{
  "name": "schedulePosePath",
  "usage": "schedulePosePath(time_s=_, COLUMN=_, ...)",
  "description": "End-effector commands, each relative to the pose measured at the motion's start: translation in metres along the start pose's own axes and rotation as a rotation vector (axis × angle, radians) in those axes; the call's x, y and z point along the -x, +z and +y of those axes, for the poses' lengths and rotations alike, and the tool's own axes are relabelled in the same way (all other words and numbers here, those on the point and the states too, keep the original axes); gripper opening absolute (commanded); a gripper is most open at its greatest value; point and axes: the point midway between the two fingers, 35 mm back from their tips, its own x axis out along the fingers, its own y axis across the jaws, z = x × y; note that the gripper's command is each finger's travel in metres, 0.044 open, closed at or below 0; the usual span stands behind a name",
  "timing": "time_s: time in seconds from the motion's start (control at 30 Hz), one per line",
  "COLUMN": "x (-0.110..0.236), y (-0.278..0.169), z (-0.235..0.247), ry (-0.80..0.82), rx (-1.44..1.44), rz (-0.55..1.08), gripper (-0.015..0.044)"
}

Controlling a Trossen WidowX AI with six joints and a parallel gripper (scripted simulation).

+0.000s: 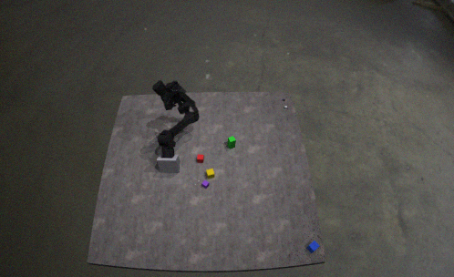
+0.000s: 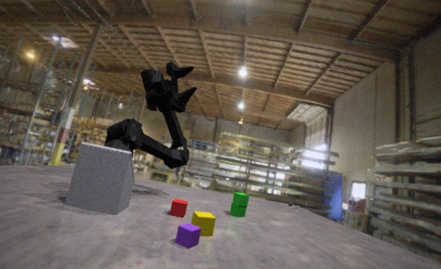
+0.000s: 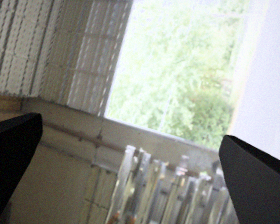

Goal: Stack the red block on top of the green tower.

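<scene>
The red block [image 1: 201, 159] [image 2: 179, 208] lies on the table top between the arm's base and the green tower. The green tower [image 1: 232, 142] [image 2: 239, 204] stands upright, two green blocks high, with nothing on its top. My gripper [image 2: 194, 79] [image 3: 133, 134] is open and empty, raised high above the table and well away from both the red block and the tower. Its two fingers stand wide apart in the wrist view, with only the warehouse background between them; no block shows there.
A yellow block [image 1: 210, 173] [image 2: 204, 224] and a purple block [image 1: 205, 184] [image 2: 188, 235] lie close to the red block. A blue block [image 1: 314, 246] lies near a table corner. The grey block [image 1: 169, 165] [image 2: 101, 179] stands in front of the arm's base. A tiny white object [image 1: 285, 107] lies near the far edge.
</scene>
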Motion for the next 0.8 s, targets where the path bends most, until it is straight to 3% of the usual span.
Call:
schedulePosePath(time_s=0.0, x=0.000, y=0.000, z=0.000, ry=-0.001, rx=0.002, rz=0.001, gripper=0.0426)
schedulePosePath(time_s=0.77, x=-0.028, y=0.040, z=-0.034, ry=-0.385, rx=0.344, rz=0.246, gripper=0.0440)
